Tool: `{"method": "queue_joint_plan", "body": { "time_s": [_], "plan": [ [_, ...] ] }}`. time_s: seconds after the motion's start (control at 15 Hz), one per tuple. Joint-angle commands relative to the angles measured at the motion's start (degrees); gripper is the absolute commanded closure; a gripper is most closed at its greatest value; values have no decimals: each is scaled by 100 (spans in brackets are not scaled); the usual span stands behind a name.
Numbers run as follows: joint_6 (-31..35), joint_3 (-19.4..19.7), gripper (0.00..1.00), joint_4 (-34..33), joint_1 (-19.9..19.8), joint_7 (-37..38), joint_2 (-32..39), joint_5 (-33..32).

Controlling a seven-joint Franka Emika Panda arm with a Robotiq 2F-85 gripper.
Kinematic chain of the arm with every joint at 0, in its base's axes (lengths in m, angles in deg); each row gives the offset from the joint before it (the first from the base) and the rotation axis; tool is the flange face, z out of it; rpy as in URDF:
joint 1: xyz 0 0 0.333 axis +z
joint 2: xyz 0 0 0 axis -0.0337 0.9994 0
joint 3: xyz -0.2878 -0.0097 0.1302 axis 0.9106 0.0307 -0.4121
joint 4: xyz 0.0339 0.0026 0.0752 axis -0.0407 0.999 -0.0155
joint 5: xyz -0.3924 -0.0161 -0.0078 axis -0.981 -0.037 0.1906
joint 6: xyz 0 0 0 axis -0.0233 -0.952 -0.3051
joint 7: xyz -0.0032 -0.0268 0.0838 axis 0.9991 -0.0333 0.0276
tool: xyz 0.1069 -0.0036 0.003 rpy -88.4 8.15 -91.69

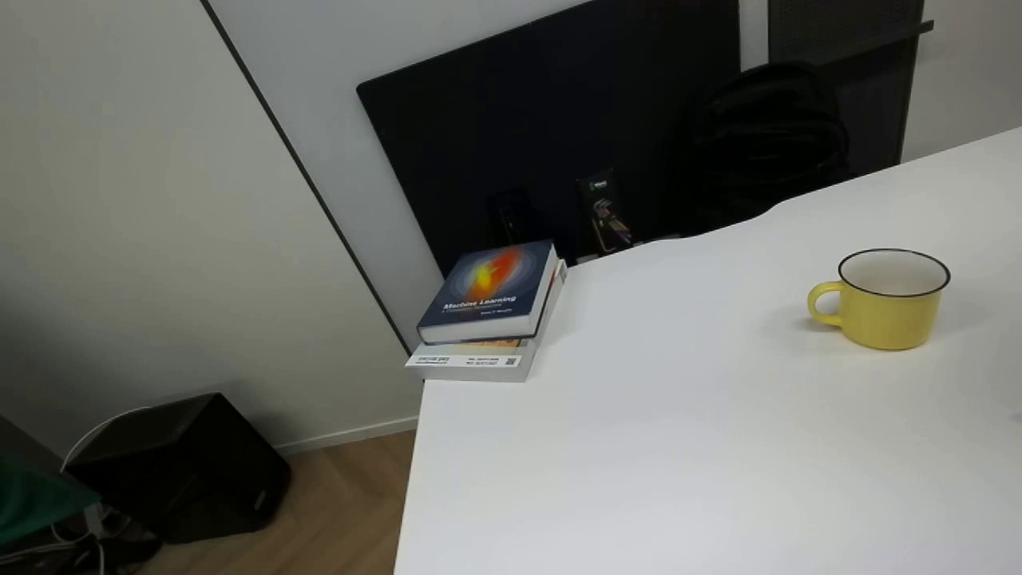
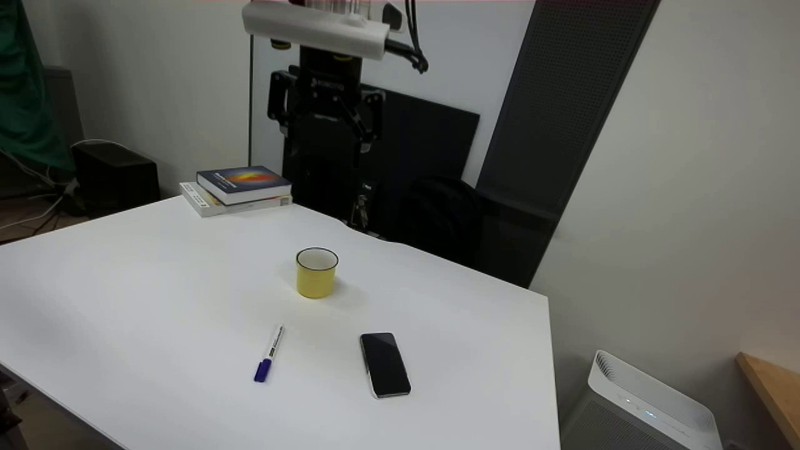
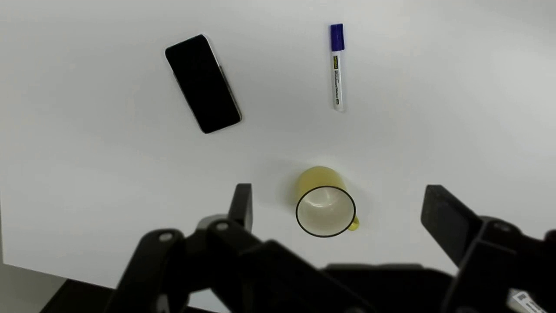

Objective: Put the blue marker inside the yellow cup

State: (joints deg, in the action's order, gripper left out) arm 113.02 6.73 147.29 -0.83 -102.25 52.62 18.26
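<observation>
The blue marker (image 2: 269, 354) lies flat on the white table, with a white body and a dark blue cap. It also shows in the wrist view (image 3: 337, 67), above the cup in the picture. The yellow cup (image 1: 890, 319) stands upright in both exterior views (image 2: 316, 281). In the wrist view the cup (image 3: 321, 178) shows its pale inside, with no object in it. My gripper (image 2: 325, 140) is open and empty, high above the table. In the wrist view its fingertips (image 3: 339, 204) are wide apart, with the cup seen between them, far below. The gripper is out of view in an exterior view.
A black phone (image 2: 385, 364) lies on the white table (image 2: 156, 281) near the marker; it also shows in the wrist view (image 3: 203, 84). Two stacked books (image 1: 487, 291) stand at the table's corner. A dark panel and a backpack (image 1: 766, 144) are behind the table edge.
</observation>
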Motion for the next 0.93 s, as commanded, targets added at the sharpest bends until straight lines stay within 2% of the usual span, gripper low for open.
{"method": "queue_joint_plan", "body": {
  "time_s": [0.0, 0.33, 0.87],
  "plan": [
    [142, -72, 0, -393, -4, -158, 862, 68],
    [621, -324, 0, -249, -25, -122, 1479, 51],
    [1979, -685, 0, 197, -81, -256, 2019, 456]
  ]
}}
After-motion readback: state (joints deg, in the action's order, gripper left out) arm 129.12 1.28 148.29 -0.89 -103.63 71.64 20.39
